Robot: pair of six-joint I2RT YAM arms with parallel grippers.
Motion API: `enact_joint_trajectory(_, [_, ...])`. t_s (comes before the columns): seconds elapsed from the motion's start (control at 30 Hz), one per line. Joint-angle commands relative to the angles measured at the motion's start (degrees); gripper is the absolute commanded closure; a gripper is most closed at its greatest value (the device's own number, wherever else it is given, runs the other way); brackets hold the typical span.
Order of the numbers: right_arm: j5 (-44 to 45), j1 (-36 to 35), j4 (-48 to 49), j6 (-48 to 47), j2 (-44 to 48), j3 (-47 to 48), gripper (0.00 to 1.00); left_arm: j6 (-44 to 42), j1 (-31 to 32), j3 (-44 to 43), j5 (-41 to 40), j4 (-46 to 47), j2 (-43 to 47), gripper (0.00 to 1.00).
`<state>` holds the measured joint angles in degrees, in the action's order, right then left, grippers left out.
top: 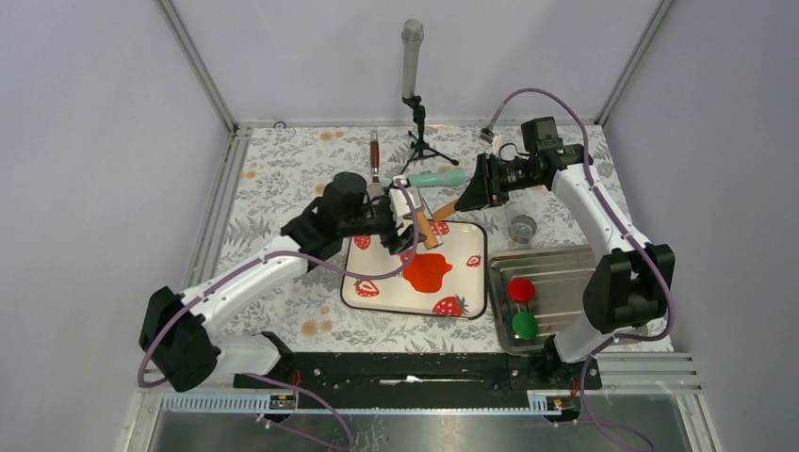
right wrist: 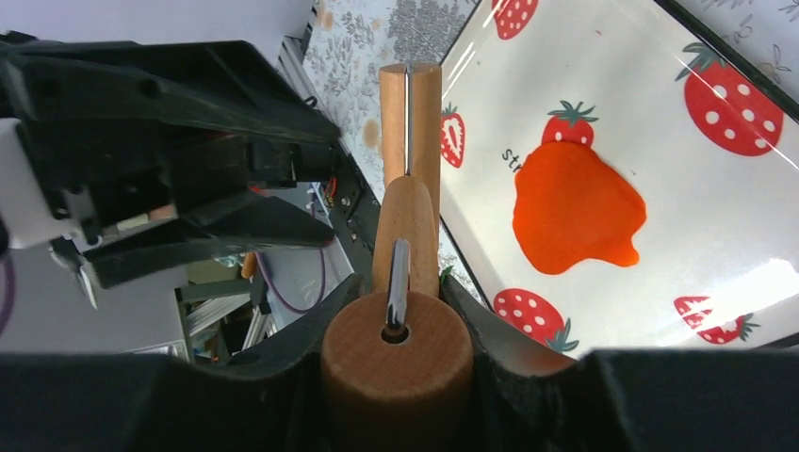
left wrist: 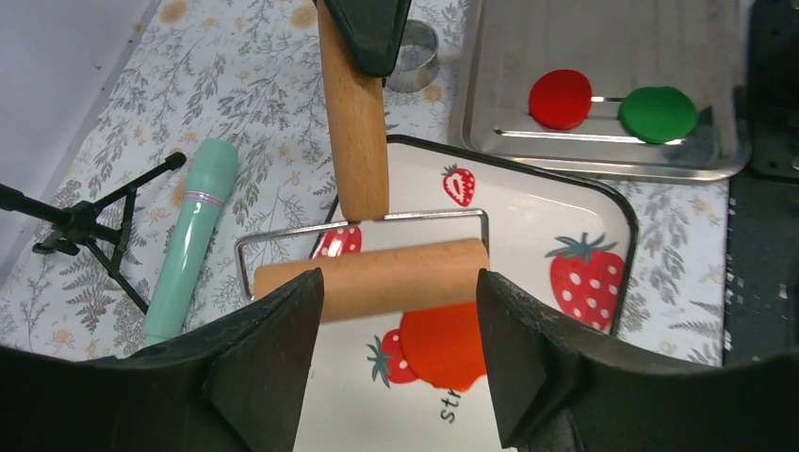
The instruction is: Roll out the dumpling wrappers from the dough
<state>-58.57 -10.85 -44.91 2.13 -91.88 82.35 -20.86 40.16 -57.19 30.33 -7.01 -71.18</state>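
Note:
The dough (top: pixel 429 273) lies as a flat, irregular orange-red sheet on the white strawberry tray (top: pixel 405 299). A wooden roller (left wrist: pixel 372 280) with a wire frame hovers at the sheet's far edge. My right gripper (right wrist: pixel 400 282) is shut on the roller's handle (right wrist: pixel 396 363) and appears in the top view (top: pixel 468 200) behind the tray. My left gripper (left wrist: pixel 398 282) is open, its fingertips just short of the roller drum and nothing between them; the top view shows this gripper (top: pixel 403 226) over the tray's back edge. Dough (left wrist: pixel 448 344) shows below the drum. The dumpling wrappers are in the steel tray.
A steel tray (top: pixel 556 273) to the right holds a crimson disc (top: pixel 521 289) and a green disc (top: pixel 525 325). A metal ring cutter (top: pixel 522 228) stands behind it. A mint-green tool (top: pixel 438 178), a brown-handled tool (top: pixel 374 155) and a small tripod (top: pixel 419 141) occupy the back.

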Motion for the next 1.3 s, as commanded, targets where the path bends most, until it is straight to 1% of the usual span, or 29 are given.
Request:
enact_joint_trajectory(0.0, [-5.79,-0.02,3.24,3.40,2.37,-0.81,1.00,-2.65,2.52,-2.33,-5.97,9.95,-2.40,0.34])
enact_joint_trajectory(0.2, [-6.73,-0.33,7.57,7.18,5.20,-6.57,1.00,-4.17,4.46,-5.46,-5.08,9.76,-7.13,0.36])
enact_joint_trajectory(0.33, [-7.05,-0.51,7.79,7.49,5.57,-7.06,1.00,-4.14,5.66,-7.39,-5.16,9.83,-9.07,0.37])
enact_joint_trajectory(0.47, [-7.68,-0.46,8.57,8.46,5.63,-6.85,1.00,-5.11,5.72,-10.67,-2.61,4.38,-12.22,0.41])
enact_joint_trajectory(0.57, [-7.85,-0.45,9.04,8.91,5.65,-7.02,1.00,-5.90,5.87,-11.32,-1.24,2.16,-13.95,0.42])
enact_joint_trajectory(0.63, [-7.77,-0.42,9.02,8.90,5.57,-7.20,1.00,-5.99,6.06,-11.47,-2.71,1.82,-15.16,0.48])
enact_joint_trajectory(0.73, [-7.73,-0.40,9.02,8.94,5.45,-7.16,1.00,-6.20,6.02,-11.98,-5.42,1.83,-16.89,0.61])
enact_joint_trajectory(0.77, [-7.63,-0.45,9.00,8.87,5.48,-7.14,1.00,-6.22,5.99,-12.29,-5.99,1.94,-17.12,0.68])
enact_joint_trajectory(0.83, [-6.96,-0.42,9.04,8.92,5.53,-7.32,1.00,-6.08,5.98,-12.37,-6.43,2.93,-16.95,0.86])
enact_joint_trajectory(0.87, [-6.53,-0.45,8.95,8.89,5.56,-7.43,0.94,-5.97,5.98,-12.42,-6.37,2.95,-16.82,0.94])
enact_joint_trajectory(0.9, [-6.03,-0.41,8.87,8.94,5.56,-7.54,0.86,-5.68,5.98,-12.42,-6.30,2.74,-16.62,1.00])
enact_joint_trajectory(0.93, [-5.54,-0.33,8.36,8.73,5.54,-7.36,0.76,-5.31,5.98,-12.53,-6.33,1.98,-16.29,1.00])
enact_joint_trajectory(1.03, [-2.48,0.80,3.95,4.91,5.24,-4.37,0.56,-4.28,5.25,-12.74,-7.99,-3.93,-14.30,1.00])
enact_joint_trajectory(1.07, [-0.93,1.54,2.19,3.17,5.13,-3.21,0.46,-3.89,4.50,-12.21,-9.56,-6.36,-13.13,1.00])
enact_joint_trajectory(1.1, [0.55,2.40,0.60,1.56,5.06,-2.08,0.40,-3.03,3.59,-11.35,-11.44,-8.85,-11.61,1.00])
enact_joint_trajectory(1.2, [3.91,5.90,-1.93,-1.54,5.04,-0.65,0.27,3.23,-2.12,-8.12,-18.93,-16.54,-6.88,1.00])
enact_joint_trajectory(1.27, [8.93,7.29,-3.32,-4.75,4.76,-0.55,0.23,9.06,-8.96,-6.13,-24.42,-22.88,-3.99,1.00])
